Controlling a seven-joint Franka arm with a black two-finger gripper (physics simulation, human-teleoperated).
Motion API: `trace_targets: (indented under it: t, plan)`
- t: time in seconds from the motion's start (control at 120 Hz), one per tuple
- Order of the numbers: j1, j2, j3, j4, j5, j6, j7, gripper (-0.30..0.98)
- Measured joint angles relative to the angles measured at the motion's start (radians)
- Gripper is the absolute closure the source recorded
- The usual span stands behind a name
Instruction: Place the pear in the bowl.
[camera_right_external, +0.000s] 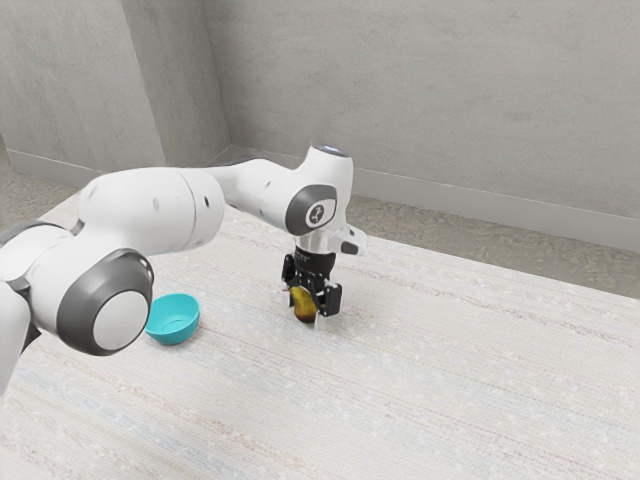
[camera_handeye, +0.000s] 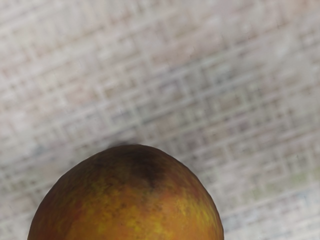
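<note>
Pear (camera_handeye: 130, 205) being seen right at gripper (camera_right_external: 308, 306); whether it's being gripped can't be told. Teal bowl (camera_right_external: 173, 328) being kept well apart. Arm emblem (camera_right_external: 319, 213) being shown, too small to be read.

The pear (camera_handeye: 130, 205) looms large and close, its rounded end in sight and the rest cut off by the picture's edge. Its skin is orange-brown, mottled with bright yellow flecks, with a dark, nearly black patch near the crown and duller brown along the flank. Behind it spreads the bench (camera_handeye: 165, 75), its pale top patterned like woven cloth, with fine crossing lines in grey, beige and faint pink, and a greenish tinge in one band. Whether the pear touches it, I cannot tell.
</note>
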Motion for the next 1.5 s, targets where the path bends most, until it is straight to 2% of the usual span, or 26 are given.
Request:
trace_targets:
  t: [0.375,0.642,0.833,1.033,1.342,1.5]
  plan:
    - [0.002,0.0,0.0,0.0,0.001,0.002,0.003,0.38]
    - [0.002,-0.012,0.0,0.001,0.013,0.0,0.001,0.5]
    - [0.005,-0.05,0.012,-0.018,0.023,-0.004,-0.002,0.54]
    - [0.043,-0.164,0.026,-0.156,0.028,0.0,-0.004,0.56]
    - [0.137,-0.405,0.051,-0.479,0.05,0.08,-0.003,0.58]
    - [0.18,-0.471,0.052,-0.555,0.073,0.121,0.001,0.58]
